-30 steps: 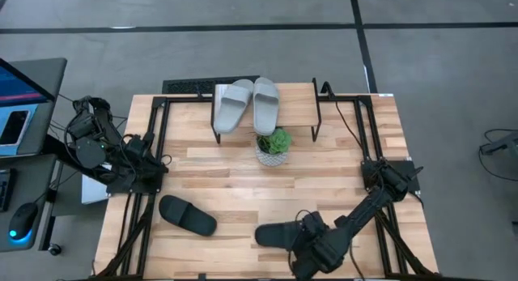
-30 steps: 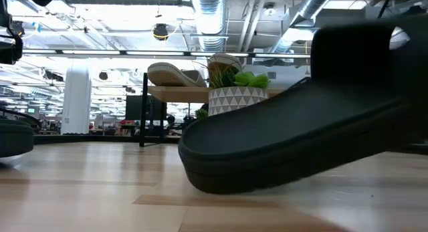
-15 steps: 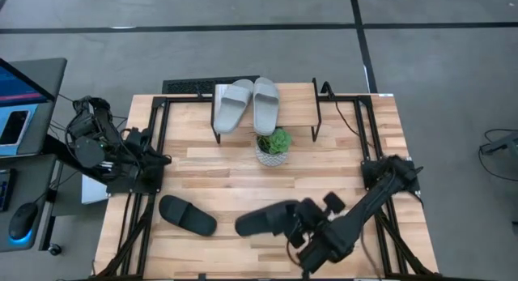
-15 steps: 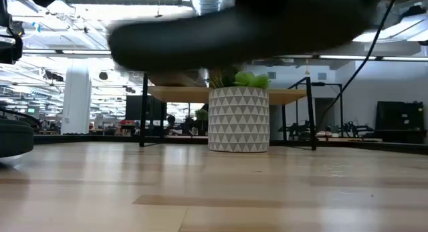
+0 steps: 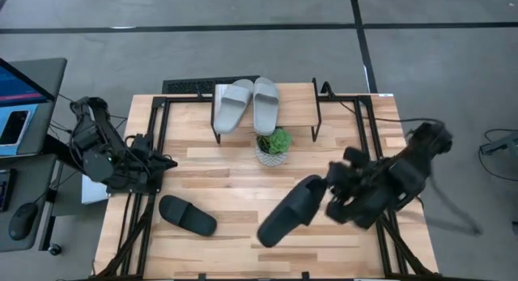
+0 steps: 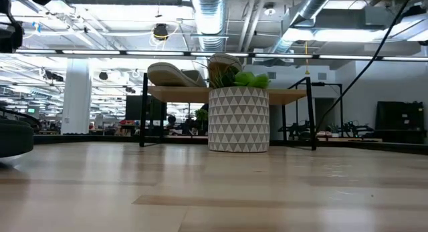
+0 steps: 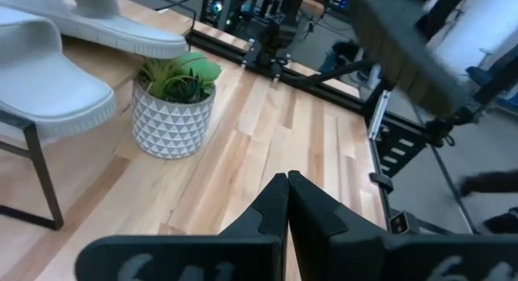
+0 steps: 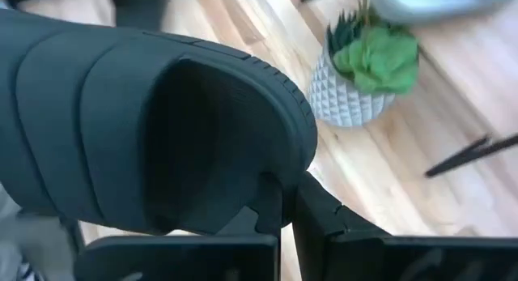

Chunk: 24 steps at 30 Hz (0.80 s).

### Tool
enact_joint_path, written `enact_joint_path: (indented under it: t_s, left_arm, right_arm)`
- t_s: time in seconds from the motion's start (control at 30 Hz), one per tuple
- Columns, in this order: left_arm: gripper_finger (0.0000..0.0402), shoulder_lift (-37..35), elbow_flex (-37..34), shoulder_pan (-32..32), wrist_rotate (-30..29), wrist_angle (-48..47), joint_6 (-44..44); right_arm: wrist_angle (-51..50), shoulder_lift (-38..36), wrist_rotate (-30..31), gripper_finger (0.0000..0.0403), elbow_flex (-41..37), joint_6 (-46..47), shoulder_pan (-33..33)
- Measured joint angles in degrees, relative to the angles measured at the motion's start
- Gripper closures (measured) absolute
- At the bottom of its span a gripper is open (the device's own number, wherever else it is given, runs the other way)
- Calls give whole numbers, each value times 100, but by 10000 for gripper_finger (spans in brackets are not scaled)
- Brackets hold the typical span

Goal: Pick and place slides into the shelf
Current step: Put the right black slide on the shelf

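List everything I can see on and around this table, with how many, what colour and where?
Grey slides: two, light grey, side by side on the shelf.
Black slide on the table: one, black, near the front left.
Held black slide: one, black, lifted above the table.
Shelf: one, light wood top, black legs, at the table's far edge.
Potted plant: one, green in a white patterned pot, before the shelf.
Table: one, light wood.
Left hand: shut, empty, at the left edge.
Right hand: shut on the held slide.

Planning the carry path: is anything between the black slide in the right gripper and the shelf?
Yes: the white patterned pot with a green plant stands just in front of the wooden shelf, between it and the black slide.
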Motion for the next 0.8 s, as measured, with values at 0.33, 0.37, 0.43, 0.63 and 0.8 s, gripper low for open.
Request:
enact_joint_path:
  t_s: [0.33, 0.37, 0.43, 0.63, 0.8]
  left_arm:
    - [401, 561, 0, 0, -479, -2, -678]
    - [401, 599, 0, 0, -516, -2, -746]
    - [401, 657, 0, 0, -581, -2, -867]
    - [401, 731, 0, 5, -935, -38, -1037]
    - [401, 729, 0, 7, -1280, -154, -1035]
  right_arm:
    - [4, -1311, -387, 402, 0, -2604, -1424]
    - [3, -1444, -525, 402, 0, -2823, -1661]
    - [2, -1699, -856, 402, 0, -3203, -2121]
    - [2, -2377, -1437, 402, 2, -4047, -3080]
    - [35, -2757, -1660, 402, -329, -4107, -3157]
